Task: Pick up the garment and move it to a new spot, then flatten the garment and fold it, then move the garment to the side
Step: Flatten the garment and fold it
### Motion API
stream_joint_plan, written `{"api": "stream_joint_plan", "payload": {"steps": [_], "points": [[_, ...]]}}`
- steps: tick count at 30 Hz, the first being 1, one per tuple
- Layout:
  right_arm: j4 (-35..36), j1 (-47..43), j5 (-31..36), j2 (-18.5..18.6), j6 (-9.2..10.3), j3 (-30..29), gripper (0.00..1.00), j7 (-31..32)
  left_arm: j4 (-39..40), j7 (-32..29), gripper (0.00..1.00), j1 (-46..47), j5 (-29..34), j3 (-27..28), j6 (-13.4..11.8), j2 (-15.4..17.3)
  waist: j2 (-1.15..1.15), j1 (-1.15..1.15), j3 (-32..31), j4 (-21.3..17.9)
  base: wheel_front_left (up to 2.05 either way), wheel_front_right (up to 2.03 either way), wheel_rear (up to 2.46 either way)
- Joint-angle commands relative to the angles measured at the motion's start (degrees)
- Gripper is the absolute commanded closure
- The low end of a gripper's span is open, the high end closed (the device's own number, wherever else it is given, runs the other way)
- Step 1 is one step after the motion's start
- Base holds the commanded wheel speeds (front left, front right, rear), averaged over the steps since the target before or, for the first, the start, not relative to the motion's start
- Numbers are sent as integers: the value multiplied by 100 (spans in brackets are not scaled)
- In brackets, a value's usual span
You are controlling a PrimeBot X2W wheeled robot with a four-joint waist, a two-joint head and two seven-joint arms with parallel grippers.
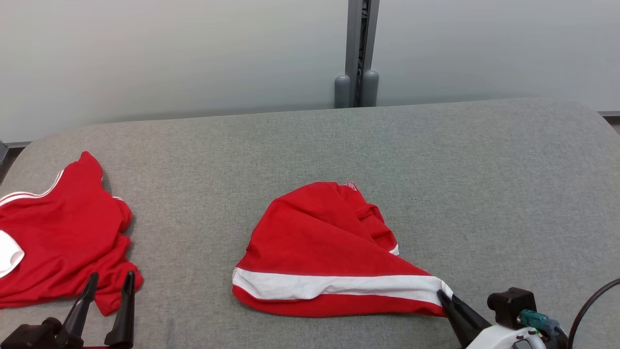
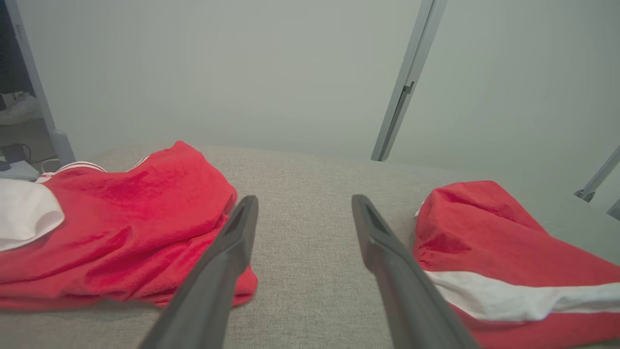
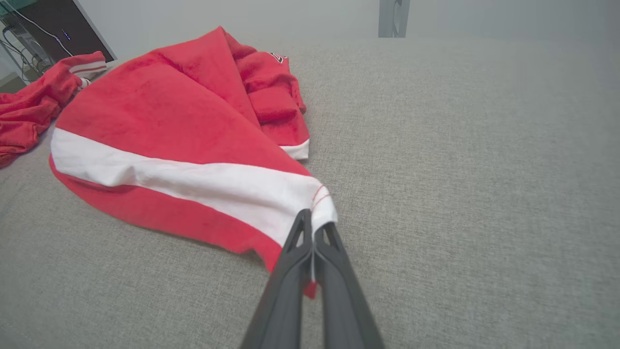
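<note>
Garment (image 1: 329,242) lies mid-way across the grey padded surface (image 1: 484,169), its white band running left to right and tapering to a corner clamped in the right gripper (image 1: 442,294). The right wrist view shows cloth between the closed fingers (image 3: 290,271). The left gripper (image 1: 111,277) gapes beside a second red garment (image 1: 58,232).

Wide grey woven-fabric table top (image 1: 436,160) in front of us, far corners rounded. Behind it we get pale matte grey-white wall panels (image 1: 169,58), split by grey metal upright post (image 1: 359,43) with two rounded grey caps (image 1: 342,89) at foot. Right wrist view: we spot dark brown panel (image 3: 58,24) off table edge, thin cables (image 3: 29,19) draped across. Light soft, even.
</note>
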State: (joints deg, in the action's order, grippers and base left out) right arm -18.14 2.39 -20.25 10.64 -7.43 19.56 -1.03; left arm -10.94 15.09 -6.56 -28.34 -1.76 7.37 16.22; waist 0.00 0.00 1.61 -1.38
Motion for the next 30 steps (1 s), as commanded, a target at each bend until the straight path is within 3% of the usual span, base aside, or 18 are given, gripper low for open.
{"api": "stream_joint_plan", "payload": {"steps": [1,9,16,26,30], "points": [[-47,-66,20,-47,-12,-64,0,-21,-13,5,0,90,-38,13,8,58,0,0,-12,16,0,0,0],[-35,-188,341,-195,-11,-573,0,78,-15,5,0,95,-39,98,11,61,0,0,-60,8,0,0,0],[405,-277,758,-389,-11,-1308,0,-67,47,5,0,102,4,243,12,65,0,0,-88,-28,0,0,0],[1326,-162,1336,-764,-12,-2087,0,-1164,409,6,0,152,138,426,-76,45,0,0,-131,-30,0,0,0],[1683,-129,1140,-764,-12,-1986,0,-1349,572,5,0,142,162,498,-135,-14,0,0,-142,-18,0,0,0]]}}
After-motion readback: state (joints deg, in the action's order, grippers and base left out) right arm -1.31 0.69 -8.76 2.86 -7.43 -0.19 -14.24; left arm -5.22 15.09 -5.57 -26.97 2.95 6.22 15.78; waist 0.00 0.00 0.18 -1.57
